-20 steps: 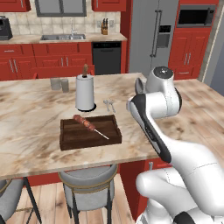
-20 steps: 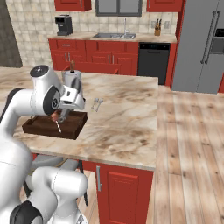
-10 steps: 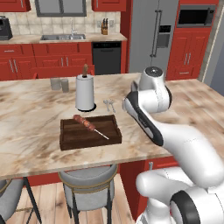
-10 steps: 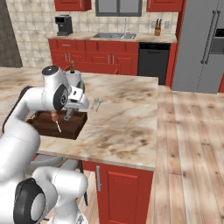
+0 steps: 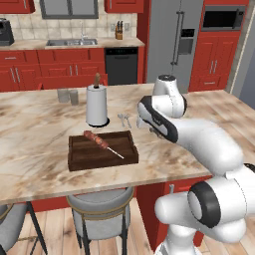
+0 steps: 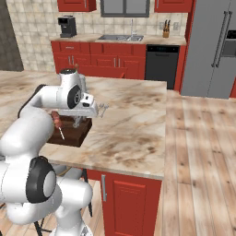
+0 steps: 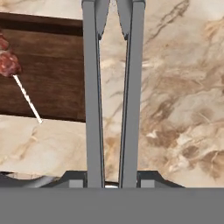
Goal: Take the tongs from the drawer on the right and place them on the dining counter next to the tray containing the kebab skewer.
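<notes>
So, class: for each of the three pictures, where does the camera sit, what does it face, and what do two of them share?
Left base view: behind-left, facing the dining counter; arm at right.
Right base view: behind-right, same counter; arm at left.
Hand view: on the hand, looking along the tongs held in the gripper.
Shared: the tray with the kebab skewer.

Dining counter point(image 6: 133, 124): beige veined marble top, red cabinet base. Dark wooden tray point(image 6: 73, 132) lay near its front edge, kebab skewer point(image 6: 57, 123) inside. Gripper point(image 6: 79, 120) hung just past the tray's right end.
</notes>
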Robot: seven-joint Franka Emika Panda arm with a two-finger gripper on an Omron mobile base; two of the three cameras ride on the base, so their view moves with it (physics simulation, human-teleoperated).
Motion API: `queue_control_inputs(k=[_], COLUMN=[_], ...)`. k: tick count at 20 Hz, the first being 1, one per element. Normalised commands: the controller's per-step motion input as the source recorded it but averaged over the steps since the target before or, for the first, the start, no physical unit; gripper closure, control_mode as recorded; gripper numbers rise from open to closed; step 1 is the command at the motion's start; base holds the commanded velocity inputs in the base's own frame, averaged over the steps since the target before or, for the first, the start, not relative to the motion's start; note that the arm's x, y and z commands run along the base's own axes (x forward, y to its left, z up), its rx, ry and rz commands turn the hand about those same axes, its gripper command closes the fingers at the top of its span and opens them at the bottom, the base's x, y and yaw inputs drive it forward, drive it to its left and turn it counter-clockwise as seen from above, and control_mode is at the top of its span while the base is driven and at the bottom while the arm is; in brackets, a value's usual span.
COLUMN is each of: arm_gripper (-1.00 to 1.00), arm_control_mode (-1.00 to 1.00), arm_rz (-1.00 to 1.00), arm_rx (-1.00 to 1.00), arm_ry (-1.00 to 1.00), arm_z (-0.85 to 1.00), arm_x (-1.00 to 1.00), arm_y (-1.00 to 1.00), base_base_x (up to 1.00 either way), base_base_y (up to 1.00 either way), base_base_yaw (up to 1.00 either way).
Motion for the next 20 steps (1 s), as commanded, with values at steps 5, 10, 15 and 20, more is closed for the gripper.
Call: queue_control_inputs(k=[5, 10, 15, 20], arm_gripper=[1.0, 1.0, 1.0, 1.0], arm_control_mode=[-1.0, -1.0, -1.0, -1.0], arm_rz=[0.01, 0.0, -0.03, -0.05], arm_rx=[0.0, 0.0, 0.0, 0.0], arm_ry=[0.16, 0.04, 0.0, 0.0], arm_z=[-0.28, -0.32, -0.4, -0.36], arm_x=[0.17, 0.17, 0.11, 0.02], arm_y=[-0.03, 0.0, 0.0, 0.0], base_base_x=[0.0, 0.0, 0.0, 0.0], base_base_y=[0.0, 0.0, 0.0, 0.0], base_base_yaw=[0.0, 0.0, 0.0, 0.0])
